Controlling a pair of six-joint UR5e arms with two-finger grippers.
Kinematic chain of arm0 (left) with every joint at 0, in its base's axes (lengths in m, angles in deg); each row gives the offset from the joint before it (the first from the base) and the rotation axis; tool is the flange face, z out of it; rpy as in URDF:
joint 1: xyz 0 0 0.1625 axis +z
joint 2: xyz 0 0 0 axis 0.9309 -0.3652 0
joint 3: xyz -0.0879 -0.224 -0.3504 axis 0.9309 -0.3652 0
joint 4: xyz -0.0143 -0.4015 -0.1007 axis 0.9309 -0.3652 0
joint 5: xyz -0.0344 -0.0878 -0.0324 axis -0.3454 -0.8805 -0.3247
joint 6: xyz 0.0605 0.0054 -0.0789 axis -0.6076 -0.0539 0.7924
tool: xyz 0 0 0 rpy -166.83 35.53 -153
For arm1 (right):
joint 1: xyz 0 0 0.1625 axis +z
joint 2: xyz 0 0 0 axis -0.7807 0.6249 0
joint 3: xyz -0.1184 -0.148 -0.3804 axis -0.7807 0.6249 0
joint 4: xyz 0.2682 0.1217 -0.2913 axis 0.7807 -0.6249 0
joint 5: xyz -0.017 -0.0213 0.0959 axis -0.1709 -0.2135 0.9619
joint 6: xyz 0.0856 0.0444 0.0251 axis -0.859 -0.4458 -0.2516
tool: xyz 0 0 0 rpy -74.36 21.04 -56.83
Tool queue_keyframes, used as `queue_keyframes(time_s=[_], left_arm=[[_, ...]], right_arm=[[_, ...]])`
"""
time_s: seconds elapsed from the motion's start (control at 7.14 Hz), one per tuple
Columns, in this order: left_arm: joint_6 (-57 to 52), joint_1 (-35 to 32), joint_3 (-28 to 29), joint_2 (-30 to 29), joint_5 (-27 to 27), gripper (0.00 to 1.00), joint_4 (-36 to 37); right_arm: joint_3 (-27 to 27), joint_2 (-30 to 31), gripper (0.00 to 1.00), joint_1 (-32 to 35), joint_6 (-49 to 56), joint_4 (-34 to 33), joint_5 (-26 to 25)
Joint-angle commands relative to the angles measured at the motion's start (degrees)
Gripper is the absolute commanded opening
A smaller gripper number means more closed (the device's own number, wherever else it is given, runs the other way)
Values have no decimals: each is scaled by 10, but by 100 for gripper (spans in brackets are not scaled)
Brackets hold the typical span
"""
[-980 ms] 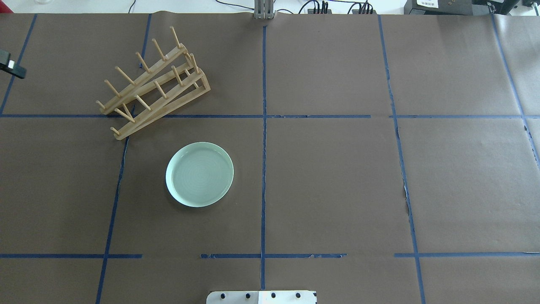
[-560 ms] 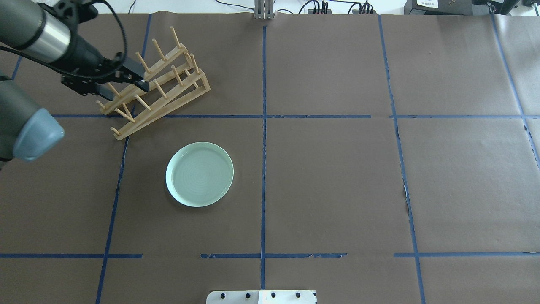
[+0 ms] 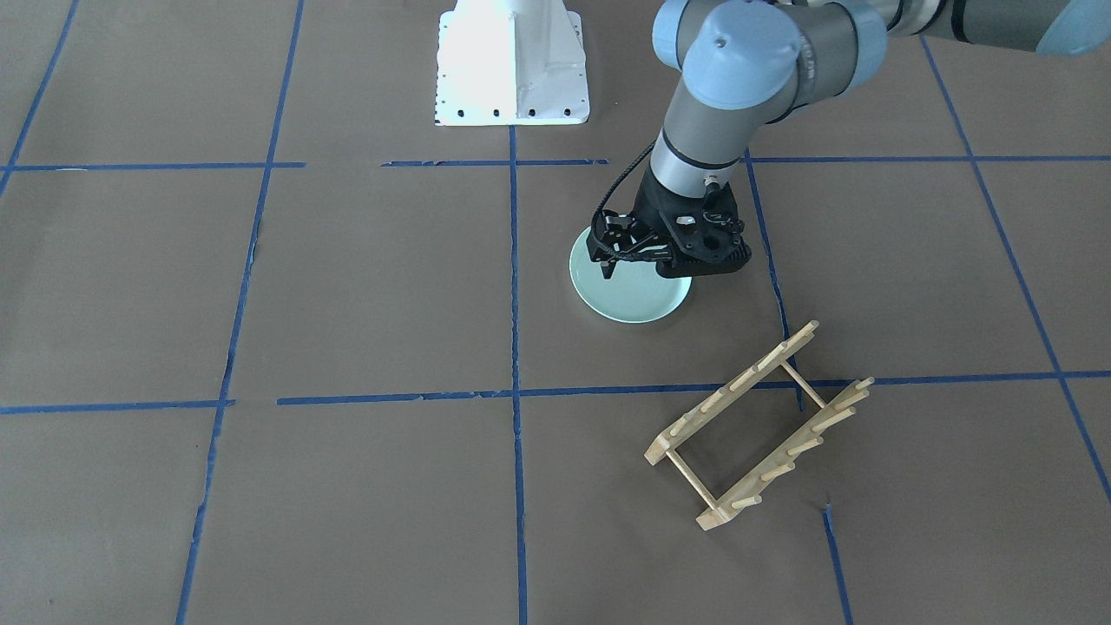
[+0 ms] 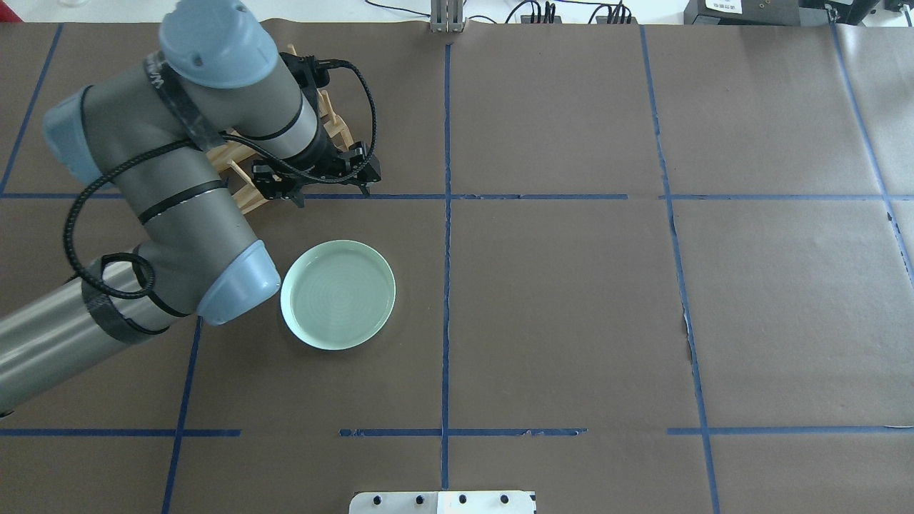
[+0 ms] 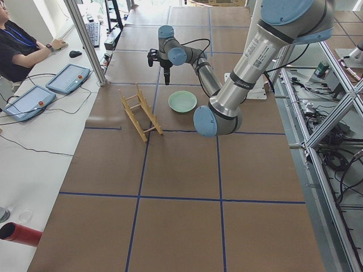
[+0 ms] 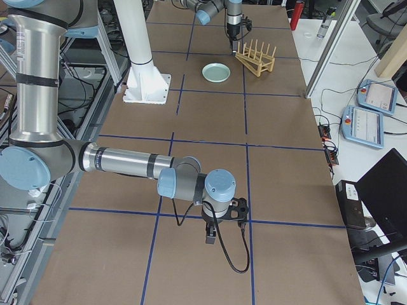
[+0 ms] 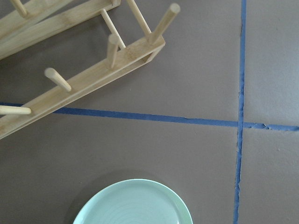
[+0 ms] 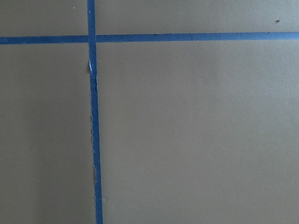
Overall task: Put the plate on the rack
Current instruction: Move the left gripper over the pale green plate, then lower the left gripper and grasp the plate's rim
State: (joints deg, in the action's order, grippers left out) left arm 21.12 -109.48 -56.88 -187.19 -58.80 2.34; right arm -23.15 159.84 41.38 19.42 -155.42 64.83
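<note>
The pale green plate (image 4: 338,295) lies flat on the brown table, also in the front view (image 3: 638,302) and at the bottom of the left wrist view (image 7: 133,205). The wooden rack (image 3: 755,425) stands behind and to the left of it. In the overhead view the rack (image 4: 334,127) is mostly hidden by my left arm. My left gripper (image 4: 331,194) hangs open and empty above the table, between the rack and the plate, touching neither. My right gripper (image 6: 210,239) shows only in the right side view, low over the table far from both. I cannot tell if it is open or shut.
The white robot base (image 3: 510,65) stands at the table's near edge. Blue tape lines cross the brown paper. An operator (image 5: 17,48) sits at a side bench with tablets (image 5: 69,78). My left arm's elbow (image 4: 235,282) hangs just left of the plate.
My left arm has swung in from the far left, across the rack, to a spot between rack and plate. Plate and rack have not moved.
</note>
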Motion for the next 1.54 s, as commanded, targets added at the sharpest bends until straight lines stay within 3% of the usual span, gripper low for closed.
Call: queue_keyframes(time_s=[0.0, 0.28, 0.42, 0.7, 0.84, 0.98, 1.12, 1.4], left_arm=[[152, 47, 143, -101, 26, 100, 19], [171, 78, 187, -122, 41, 100, 19], [168, 97, 200, -121, 102, 99, 19], [143, 101, 205, -106, 115, 98, 19], [138, 101, 203, -92, 115, 87, 20], [132, 101, 202, -91, 114, 70, 20], [130, 101, 201, -93, 110, 42, 21], [130, 106, 197, -95, 109, 43, 21]], right_arm=[[0, 0, 100, 0, 0, 0, 0], [0, 0, 100, 0, 0, 0, 0], [0, 0, 100, -1, -1, 0, 0], [0, 0, 100, -1, 0, -1, 0], [0, 0, 100, -1, 0, 0, 0], [0, 0, 100, 0, 0, 0, 0], [0, 0, 100, -1, 0, 0, 0], [0, 0, 100, -1, 0, 0, 0]])
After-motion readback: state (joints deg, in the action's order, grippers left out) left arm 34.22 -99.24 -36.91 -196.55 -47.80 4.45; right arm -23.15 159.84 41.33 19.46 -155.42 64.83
